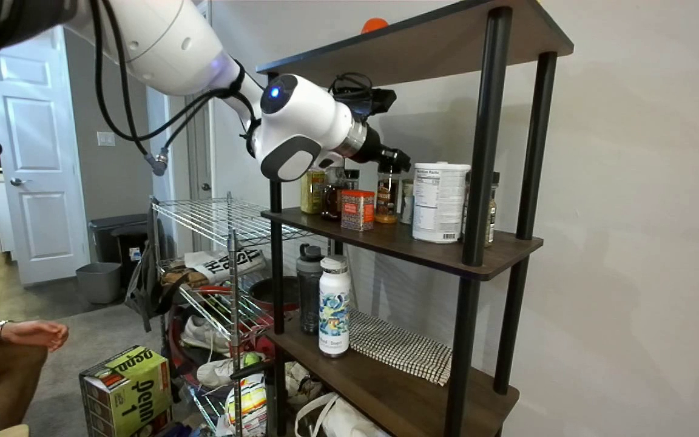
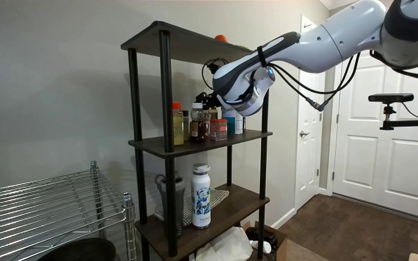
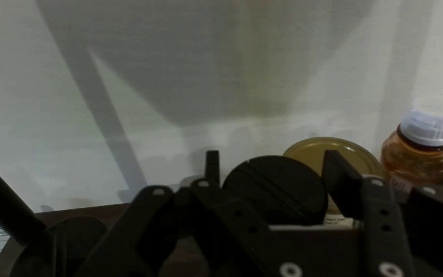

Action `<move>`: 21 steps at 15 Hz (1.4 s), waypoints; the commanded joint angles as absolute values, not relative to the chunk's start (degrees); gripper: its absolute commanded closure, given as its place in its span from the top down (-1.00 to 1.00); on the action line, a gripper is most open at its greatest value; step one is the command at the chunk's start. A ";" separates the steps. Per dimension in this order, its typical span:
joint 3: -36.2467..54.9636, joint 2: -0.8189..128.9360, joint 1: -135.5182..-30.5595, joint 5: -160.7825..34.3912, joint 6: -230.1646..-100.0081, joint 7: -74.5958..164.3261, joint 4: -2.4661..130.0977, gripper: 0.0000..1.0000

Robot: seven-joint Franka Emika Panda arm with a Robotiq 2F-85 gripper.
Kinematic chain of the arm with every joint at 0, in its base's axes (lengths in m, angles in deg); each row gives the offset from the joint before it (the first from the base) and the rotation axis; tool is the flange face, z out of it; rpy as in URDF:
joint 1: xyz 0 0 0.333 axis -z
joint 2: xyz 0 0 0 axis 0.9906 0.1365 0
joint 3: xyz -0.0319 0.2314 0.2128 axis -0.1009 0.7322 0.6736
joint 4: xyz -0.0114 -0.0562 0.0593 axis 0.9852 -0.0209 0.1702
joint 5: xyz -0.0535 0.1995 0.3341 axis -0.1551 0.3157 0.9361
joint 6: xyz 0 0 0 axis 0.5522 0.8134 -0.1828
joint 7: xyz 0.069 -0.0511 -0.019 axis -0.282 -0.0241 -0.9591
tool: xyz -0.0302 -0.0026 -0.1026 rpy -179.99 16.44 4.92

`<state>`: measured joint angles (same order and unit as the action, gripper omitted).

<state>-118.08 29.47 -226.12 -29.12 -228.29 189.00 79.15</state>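
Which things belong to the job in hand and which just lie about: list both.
In the job: gripper; spice jar, its black lid between the jaws.

Just about: white canister; red-lidded container; white bottle; grey bottle; checked cloth.

The dark brown middle shelf (image 2: 152,144) carries a yellow jar (image 2: 178,127), a white-capped bottle (image 2: 197,125), a red tin (image 1: 357,212) near the front edge, a black-lidded jar (image 1: 388,197) and a white tub (image 1: 440,203), with other jars (image 1: 491,221) among them. On the lower shelf (image 1: 386,382) a grey bottle (image 1: 309,294) and a white bottle (image 1: 334,309) stand upright beside a flat checked cloth (image 1: 401,343). The top shelf (image 1: 422,36) holds an orange object (image 1: 374,25), mostly hidden.
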 commanded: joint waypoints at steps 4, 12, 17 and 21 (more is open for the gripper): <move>-122.12 29.51 -229.67 -28.83 -228.40 189.40 77.85 -0.28; -123.84 30.52 -230.87 -28.83 -228.42 189.62 77.33 -0.28; -124.59 31.34 -230.65 -28.70 -228.31 189.75 77.47 -0.28; -124.88 31.00 -231.03 -28.52 -228.31 189.86 77.68 0.73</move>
